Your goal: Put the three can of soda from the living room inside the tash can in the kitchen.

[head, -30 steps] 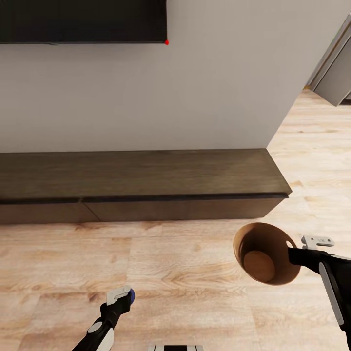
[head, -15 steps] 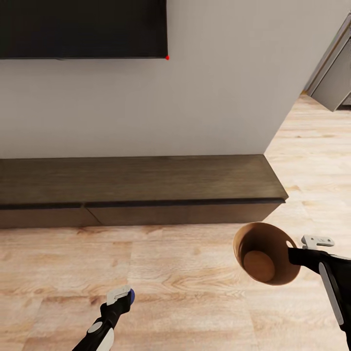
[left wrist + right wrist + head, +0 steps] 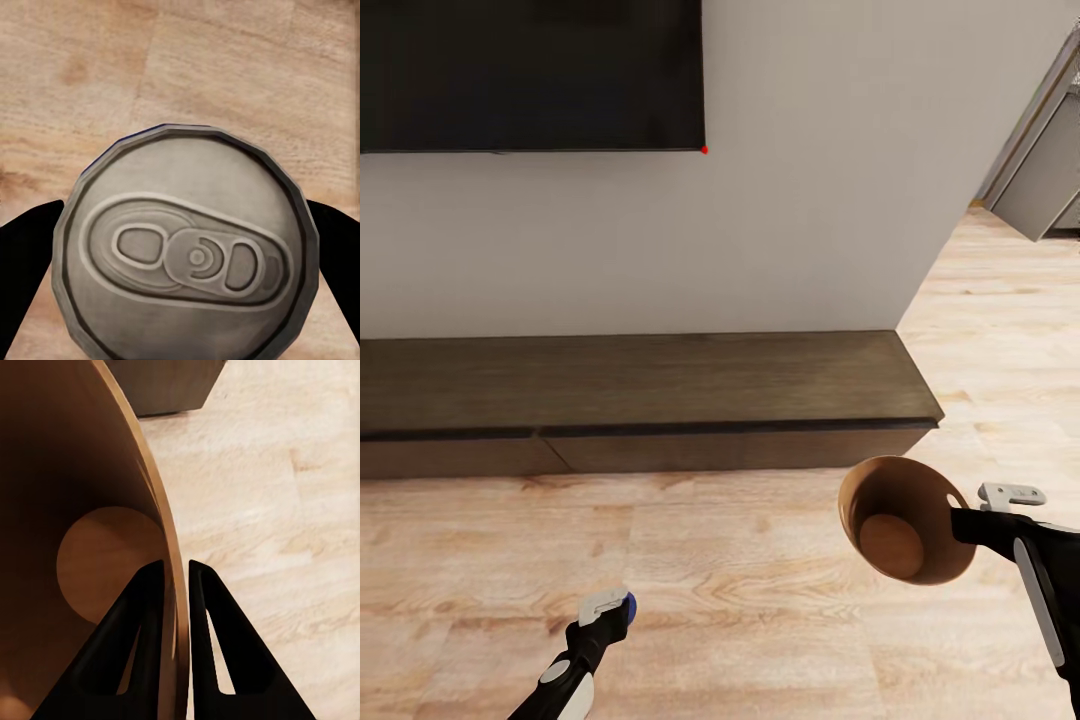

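Right gripper (image 3: 960,520) is pinched on the bin (image 3: 905,520) wall, left gripper (image 3: 610,608) clamped around 1 blue can (image 3: 187,247), so both are carried together.

My head view has drifted: the TV (image 3: 530,75) and dark cabinet (image 3: 640,400) now sit lower, nearer to both tools.

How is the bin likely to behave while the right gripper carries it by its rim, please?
The bin looks empty, its brown floor bare, so it is probably light. The right gripper pinches only the thin wall, one finger inside and one outside, so the bin may swing or pivot. It hangs about upright, mouth up in the head view, so a can dropped in should stay inside.
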Controlling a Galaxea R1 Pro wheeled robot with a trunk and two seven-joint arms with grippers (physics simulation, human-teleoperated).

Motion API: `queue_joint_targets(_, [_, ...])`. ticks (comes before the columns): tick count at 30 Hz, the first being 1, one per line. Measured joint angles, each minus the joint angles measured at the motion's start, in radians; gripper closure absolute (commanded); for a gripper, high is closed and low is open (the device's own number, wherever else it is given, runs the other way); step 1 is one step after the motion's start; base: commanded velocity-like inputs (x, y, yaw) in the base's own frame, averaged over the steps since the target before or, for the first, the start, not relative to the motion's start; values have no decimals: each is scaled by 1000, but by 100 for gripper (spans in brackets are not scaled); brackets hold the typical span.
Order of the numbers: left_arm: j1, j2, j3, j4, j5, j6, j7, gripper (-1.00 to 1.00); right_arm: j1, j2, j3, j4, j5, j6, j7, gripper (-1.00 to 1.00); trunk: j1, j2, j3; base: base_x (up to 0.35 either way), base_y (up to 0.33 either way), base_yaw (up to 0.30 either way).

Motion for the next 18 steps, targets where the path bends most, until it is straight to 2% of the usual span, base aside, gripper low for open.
queue_joint_targets(18, [0,0,0,0,0,0,0,100,0,0,2,0,0,0,0,100,-69,126,86,0,0,0])
